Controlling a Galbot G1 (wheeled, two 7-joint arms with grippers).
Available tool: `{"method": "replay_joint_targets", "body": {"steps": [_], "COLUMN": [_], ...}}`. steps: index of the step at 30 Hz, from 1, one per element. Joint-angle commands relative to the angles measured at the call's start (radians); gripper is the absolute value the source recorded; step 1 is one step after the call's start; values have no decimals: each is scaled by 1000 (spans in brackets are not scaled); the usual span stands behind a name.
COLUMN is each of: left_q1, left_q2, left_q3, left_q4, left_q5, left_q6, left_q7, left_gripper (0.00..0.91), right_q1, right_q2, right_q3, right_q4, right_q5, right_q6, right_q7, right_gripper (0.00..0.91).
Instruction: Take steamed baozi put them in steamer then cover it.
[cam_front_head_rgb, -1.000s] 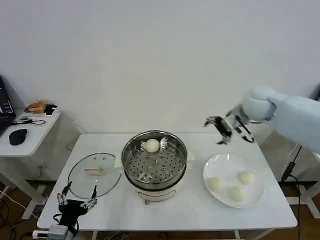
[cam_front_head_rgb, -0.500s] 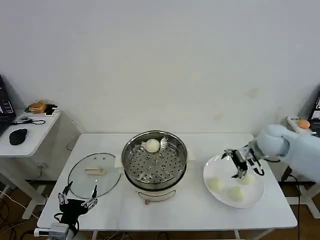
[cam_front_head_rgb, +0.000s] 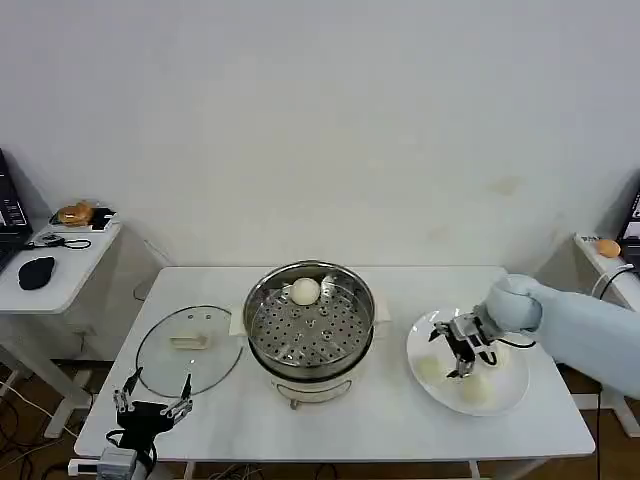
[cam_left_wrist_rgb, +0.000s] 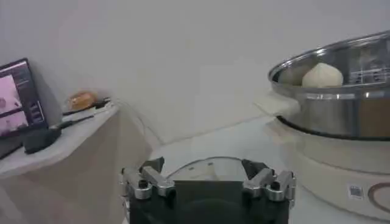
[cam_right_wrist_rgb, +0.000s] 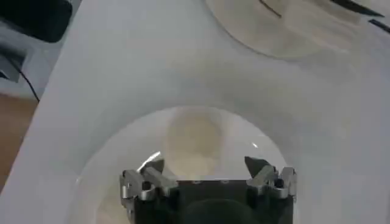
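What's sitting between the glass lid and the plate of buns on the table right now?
The steamer, uncovered, with one baozi on its tray, stands between the cover and the white plate, as the head view shows.

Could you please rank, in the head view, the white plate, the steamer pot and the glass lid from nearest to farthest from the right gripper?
1. The white plate, on the table's right side, directly under the right gripper, whose jaws stand open.
2. The steamer pot, at the table's middle.
3. The glass lid, lying flat on the table's left side, near the left gripper.
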Motion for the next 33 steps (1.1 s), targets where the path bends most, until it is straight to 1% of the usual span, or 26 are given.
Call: {"method": "replay_joint_targets", "body": {"steps": [1, 10, 14, 15, 16, 18, 19, 22, 23, 33], "left_q1": [2, 3, 2, 2, 2, 2, 1, 1, 1, 4], "left_q2": [0, -3, -5, -5, -5, -6, -5, -6, -5, -8], "left_q3": [-3, 3, 5, 6, 6, 6, 6, 7, 8, 15], "left_q4": [-1, 0, -4, -5, -5, -5, -5, -5, -6, -9], "left_q5": [-1, -1, -1, -1, 0, -1, -1, -1, -1, 0], "left_q6": [1, 1, 2, 2, 3, 3, 3, 3, 3, 4], "left_q7": [2, 2, 2, 2, 2, 2, 2, 2, 2, 1], "left_gripper": [907, 907, 907, 907, 907, 907, 907, 907, 907, 907], "right_q1": [-54, -54, -57, -57, -56, -53, -51, -41, -39, -10], "right_q2": [74, 64, 63, 64, 64, 65, 66, 66, 66, 58], "right_q3": [25, 23, 25, 25, 26, 26, 26, 25, 25, 23], "right_q4": [-57, -59, -60, -60, -59, -61, -61, -63, -64, -68], "right_q5": [-2, -17, -17, -18, -19, -19, -18, -18, -18, -18], "right_q6": [-20, -42, -44, -45, -45, -43, -45, -45, -42, -29], "right_q7": [-8, -21, -30, -31, -36, -40, -41, -48, -51, -76], "right_gripper": [907, 846, 756, 715, 715, 655, 655, 615, 584, 564]}}
